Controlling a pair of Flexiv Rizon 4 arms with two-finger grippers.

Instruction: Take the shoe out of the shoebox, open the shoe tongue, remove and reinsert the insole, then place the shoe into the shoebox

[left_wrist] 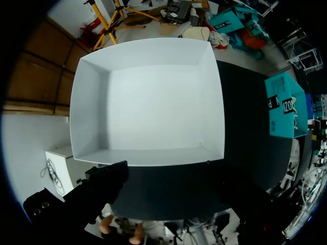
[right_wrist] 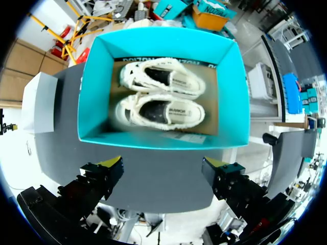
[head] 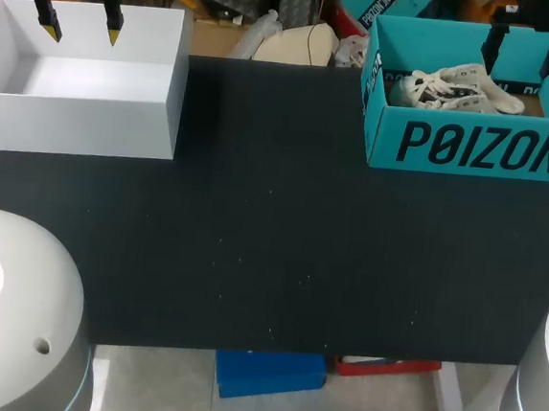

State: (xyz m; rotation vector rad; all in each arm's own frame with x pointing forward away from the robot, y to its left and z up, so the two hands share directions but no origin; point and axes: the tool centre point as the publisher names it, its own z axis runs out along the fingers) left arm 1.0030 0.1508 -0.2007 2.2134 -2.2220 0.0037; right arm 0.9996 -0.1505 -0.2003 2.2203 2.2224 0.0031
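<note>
Head view gives you both arms at the far side of the black table [head: 270, 253]. Your left claw [head: 80, 27] hangs over the white box [head: 70, 120] at the far left corner. Its two yellow tips are spread apart with nothing between them, so it is open. Your right claw [head: 527, 50] hangs over the teal shoebox [head: 482, 147] at the far right corner. Right wrist view shows you that claw's fingers set wide apart and gripping nothing. Ahead of them, the two cream shoes [right_wrist: 161, 112] lie inside the shoebox, clear of the claw. They sit side by side on its brown floor, openings up and toes pointing the same way. Left wrist view looks straight down into the white box, with the shoebox well apart from it across the table.
</note>
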